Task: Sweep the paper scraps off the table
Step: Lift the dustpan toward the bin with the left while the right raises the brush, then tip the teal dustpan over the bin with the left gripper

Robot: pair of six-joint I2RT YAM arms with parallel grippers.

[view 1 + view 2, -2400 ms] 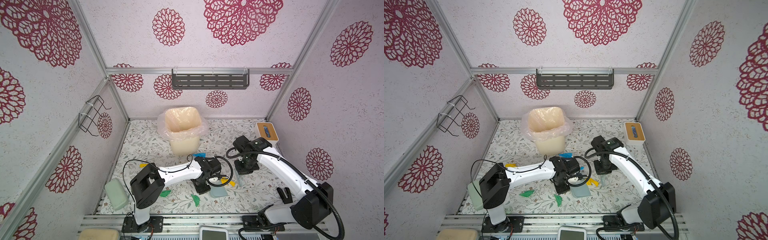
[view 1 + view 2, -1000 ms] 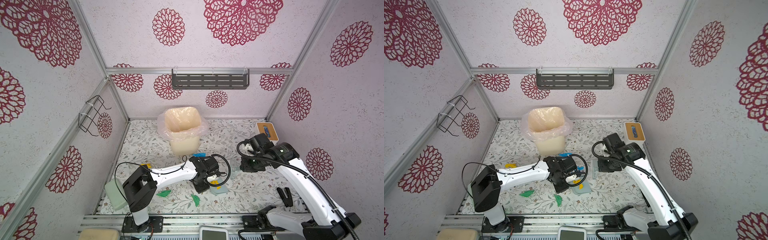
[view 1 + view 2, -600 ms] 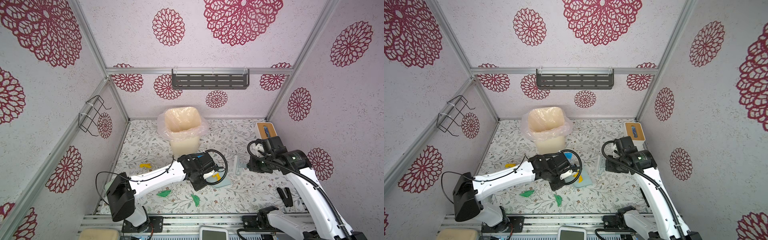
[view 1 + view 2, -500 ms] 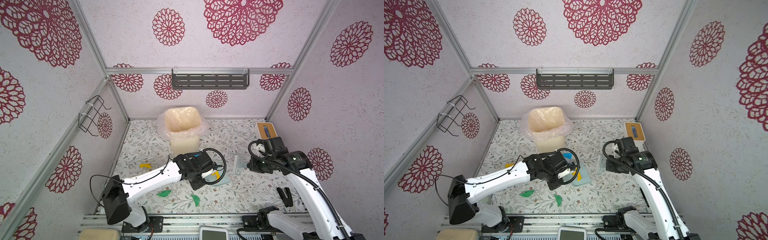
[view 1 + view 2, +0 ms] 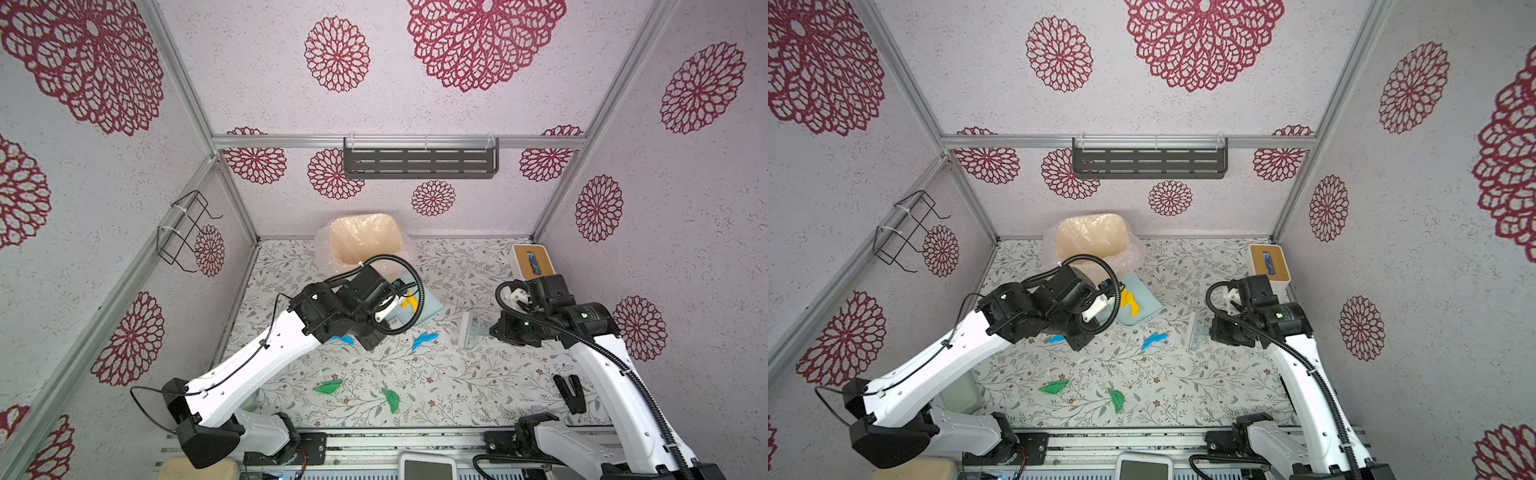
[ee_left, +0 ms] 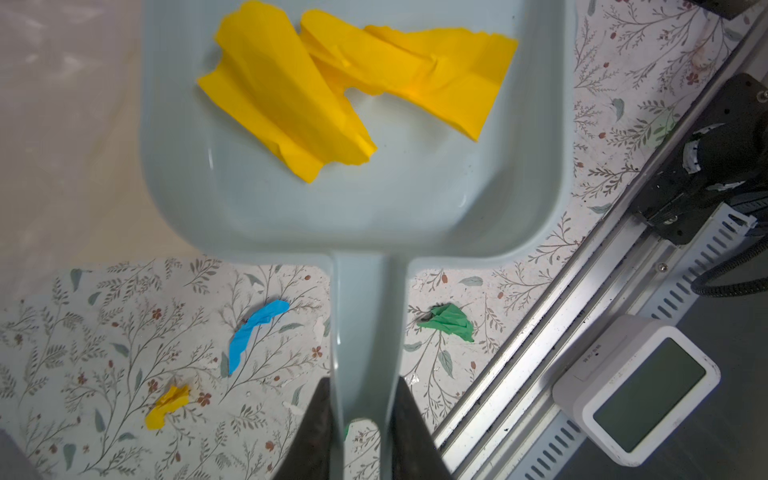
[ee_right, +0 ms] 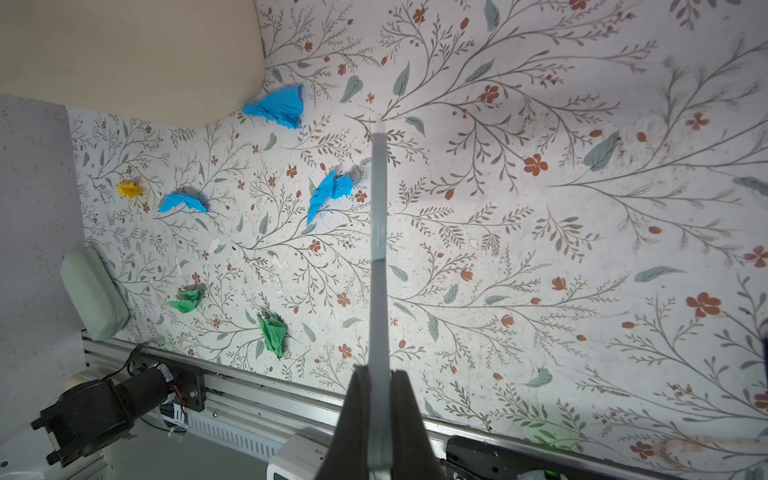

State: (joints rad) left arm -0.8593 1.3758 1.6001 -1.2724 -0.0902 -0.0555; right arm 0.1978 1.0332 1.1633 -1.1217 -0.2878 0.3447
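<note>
My left gripper (image 6: 362,399) (image 5: 390,308) is shut on the handle of a pale blue dustpan (image 6: 374,208) (image 5: 1144,299), held raised beside the lined bin (image 5: 365,237). Yellow paper scraps (image 6: 291,104) (image 5: 409,301) lie in the pan. My right gripper (image 7: 379,378) (image 5: 492,332) is shut on a thin pale brush (image 7: 379,208) (image 5: 1198,330), held above the table (image 5: 457,386) at the right. Loose on the table lie blue scraps (image 5: 424,340) (image 7: 279,107) (image 7: 180,202), green scraps (image 5: 328,387) (image 5: 1116,400) and a small yellow scrap (image 7: 129,189) (image 6: 168,405).
A tissue box (image 5: 532,259) stands at the back right corner. A pale green block (image 7: 93,291) lies at the front left. A white timer (image 6: 636,395) sits on the front rail. A black part (image 5: 569,392) lies near the right arm's base.
The left arm has lifted the dustpan with its yellow scraps off the table's middle and carried it back toward the bin. The right arm has raised the brush a little.
</note>
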